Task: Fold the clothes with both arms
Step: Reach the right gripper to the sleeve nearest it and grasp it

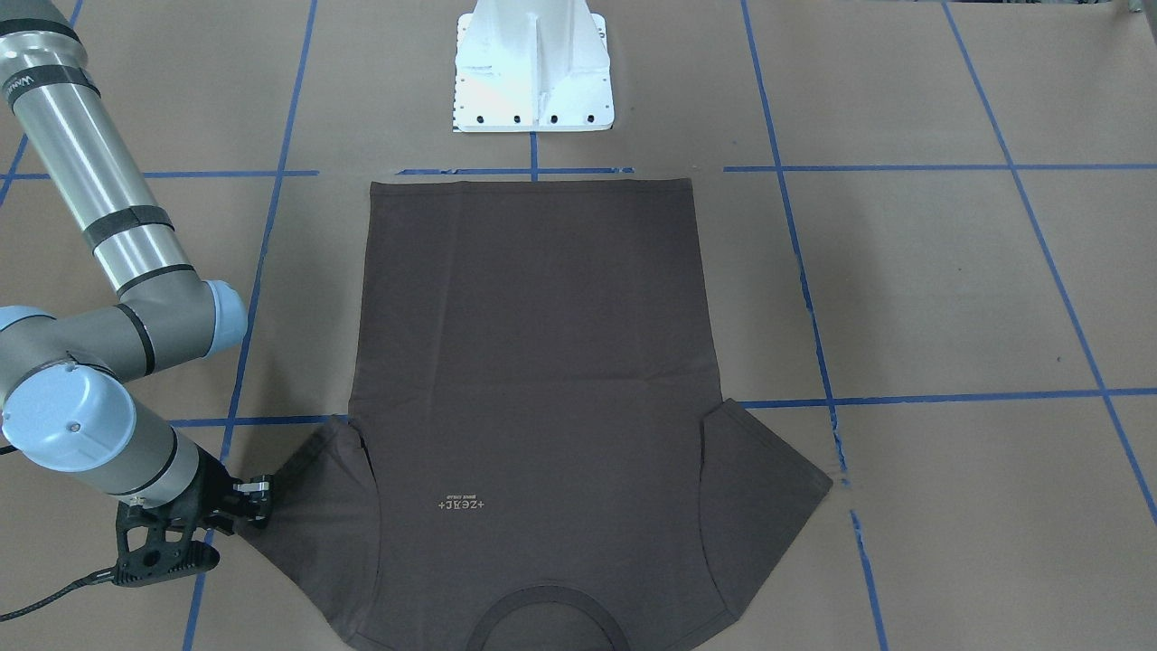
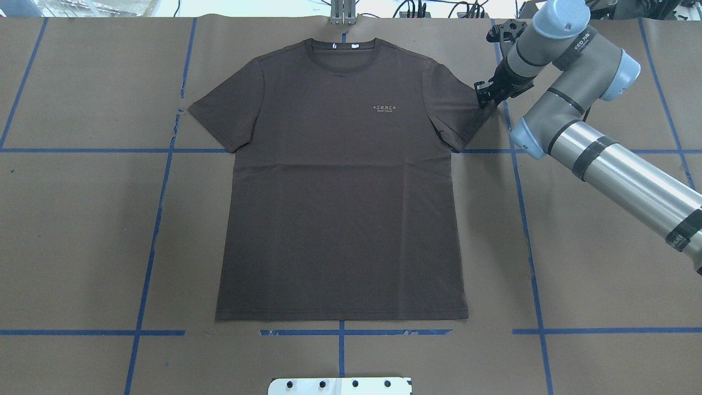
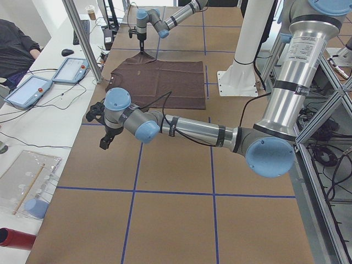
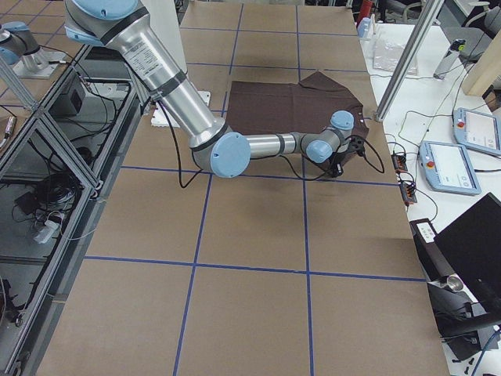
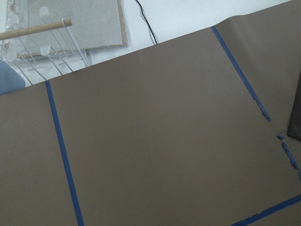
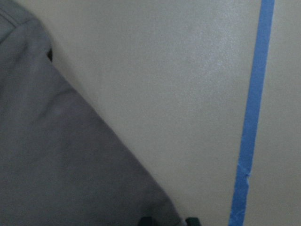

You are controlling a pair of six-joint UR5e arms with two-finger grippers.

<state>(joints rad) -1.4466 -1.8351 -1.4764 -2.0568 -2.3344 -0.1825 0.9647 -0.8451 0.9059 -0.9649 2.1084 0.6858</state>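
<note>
The T-shirt (image 2: 340, 219) bears pale chest lettering (image 2: 385, 106) that seems to read "+ZEAL+"; the smaller line just beneath it is too small to read.

Brown paper covers the desk (image 2: 77, 230), crossed by a grid of blue tape lines (image 2: 159, 192) (frayed in places). A white pedestal base (image 1: 533, 72) stands at the middle of one long edge. Beyond the opposite edge, a white worktop (image 3: 49, 110) carries two teach pendants (image 3: 74, 70), a computer mouse (image 3: 67, 52) and a wire rack (image 5: 51, 61). A red cylinder (image 3: 14, 238) lies by a desk corner.
</note>
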